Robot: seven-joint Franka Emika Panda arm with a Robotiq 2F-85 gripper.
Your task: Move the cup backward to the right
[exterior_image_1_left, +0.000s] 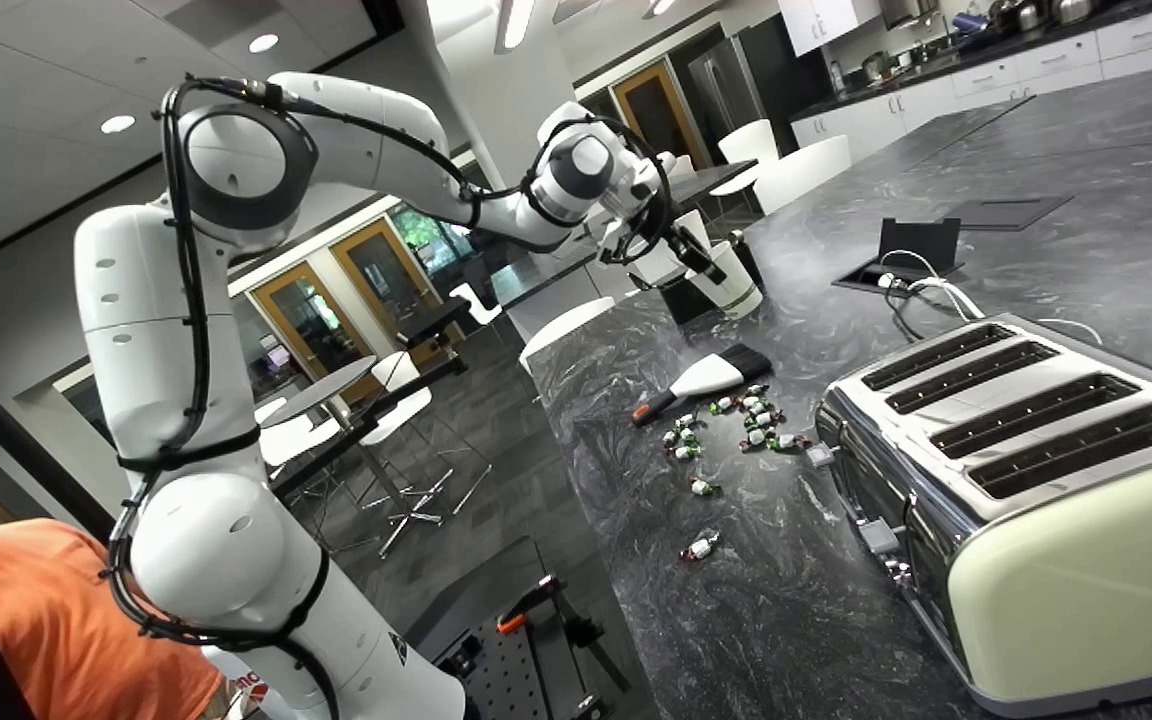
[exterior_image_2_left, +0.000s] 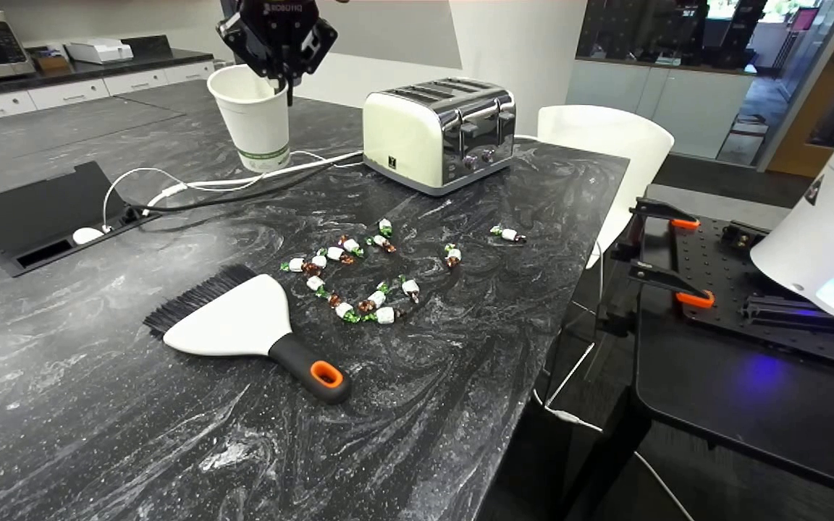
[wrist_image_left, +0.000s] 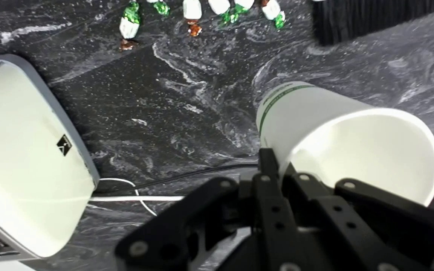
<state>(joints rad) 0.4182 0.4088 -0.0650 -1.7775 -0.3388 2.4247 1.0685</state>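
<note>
The white paper cup with a green band near its base shows in both exterior views (exterior_image_1_left: 733, 285) (exterior_image_2_left: 258, 130) and in the wrist view (wrist_image_left: 311, 107). My gripper (wrist_image_left: 279, 165) is shut on the cup's wall at the rim, with one finger inside and one outside. The gripper also shows at the cup's rim in both exterior views (exterior_image_1_left: 706, 265) (exterior_image_2_left: 285, 83). The cup is roughly upright with its mouth up, slightly tilted. Its base hangs well above the table.
A big cream toaster (exterior_image_2_left: 402, 137) stands on the dark marbled table (exterior_image_2_left: 460, 347). Cables run from it to an open flip-up outlet (exterior_image_2_left: 48, 210) near the cup. A white brush (exterior_image_2_left: 236, 318) and several wrapped candies (exterior_image_2_left: 344, 311) lie on the table.
</note>
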